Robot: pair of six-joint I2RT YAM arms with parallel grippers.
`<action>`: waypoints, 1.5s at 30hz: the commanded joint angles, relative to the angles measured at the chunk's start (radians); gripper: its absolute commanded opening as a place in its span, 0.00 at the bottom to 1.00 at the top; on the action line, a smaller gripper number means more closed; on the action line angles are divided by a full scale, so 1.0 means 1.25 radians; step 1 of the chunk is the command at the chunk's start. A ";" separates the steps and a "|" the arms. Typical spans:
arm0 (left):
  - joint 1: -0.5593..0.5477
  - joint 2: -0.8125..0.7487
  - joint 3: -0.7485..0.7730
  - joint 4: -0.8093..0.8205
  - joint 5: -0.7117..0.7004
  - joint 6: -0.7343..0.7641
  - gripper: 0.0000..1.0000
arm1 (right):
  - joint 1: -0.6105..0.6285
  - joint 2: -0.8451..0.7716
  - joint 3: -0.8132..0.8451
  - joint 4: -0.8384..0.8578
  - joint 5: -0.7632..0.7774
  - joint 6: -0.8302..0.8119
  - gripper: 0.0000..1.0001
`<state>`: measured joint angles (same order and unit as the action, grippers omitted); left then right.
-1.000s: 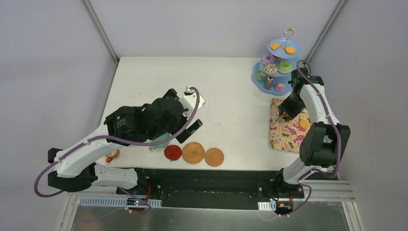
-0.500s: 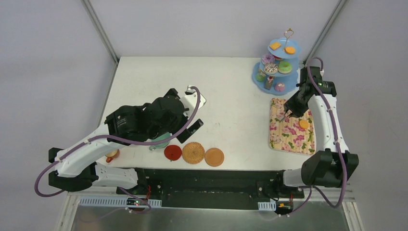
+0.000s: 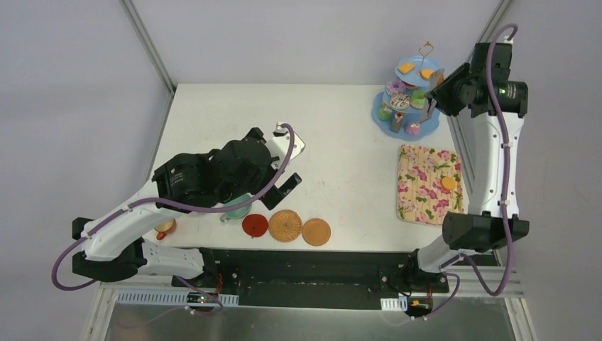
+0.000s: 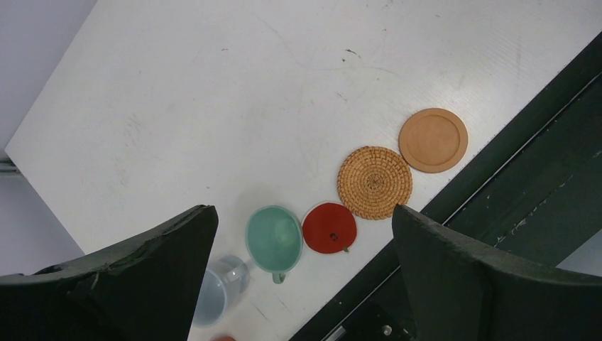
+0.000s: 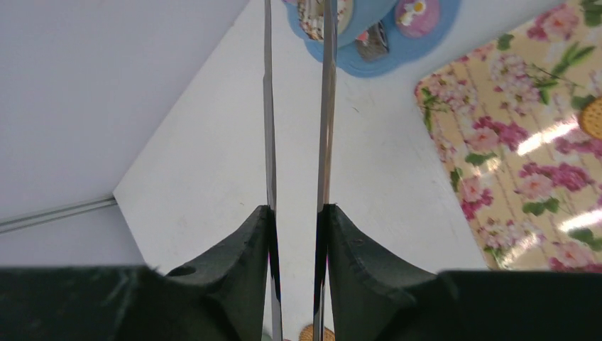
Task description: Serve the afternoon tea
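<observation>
Right gripper (image 5: 297, 213) fingers pinch the tongs (image 5: 326, 106); left gripper (image 4: 302, 212) fingers spread wide, holding nothing.
Tongs point at the three-tier stand (image 3: 377, 112) in the bench's (image 3: 341, 142) far right corner, we reckon to lift pastries without crushing them. Their tips run out of the wrist view, so we can't tell if they're loaded. One biscuit (image 3: 448, 183) sits on the floral tray (image 3: 426, 185) by the right edge. Left hovers over the mint cup (image 4: 274, 238), just beside the red coaster (image 4: 329, 227). Woven coaster (image 4: 374, 182) and tan coaster (image 4: 433, 140) continue the row along the near edge, all bare: likely serving spots.

We log three coasters (image 3: 285, 226) in a row at the table (image 3: 341, 142) near edge, a cup (image 4: 274, 239) just left of them, tray (image 3: 426, 192) far right with a biscuit (image 3: 448, 182) on it, three-tier stand (image 3: 416, 78) behind.
</observation>
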<state>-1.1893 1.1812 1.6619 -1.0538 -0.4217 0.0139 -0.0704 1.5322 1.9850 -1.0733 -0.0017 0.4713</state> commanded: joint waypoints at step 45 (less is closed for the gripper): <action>0.020 0.018 0.039 -0.024 -0.035 -0.030 1.00 | 0.013 0.311 0.323 -0.019 -0.093 -0.007 0.43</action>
<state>-1.1759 1.2240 1.6993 -1.0817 -0.4541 -0.0151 -0.0582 1.9297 2.3146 -1.0916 -0.1139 0.4694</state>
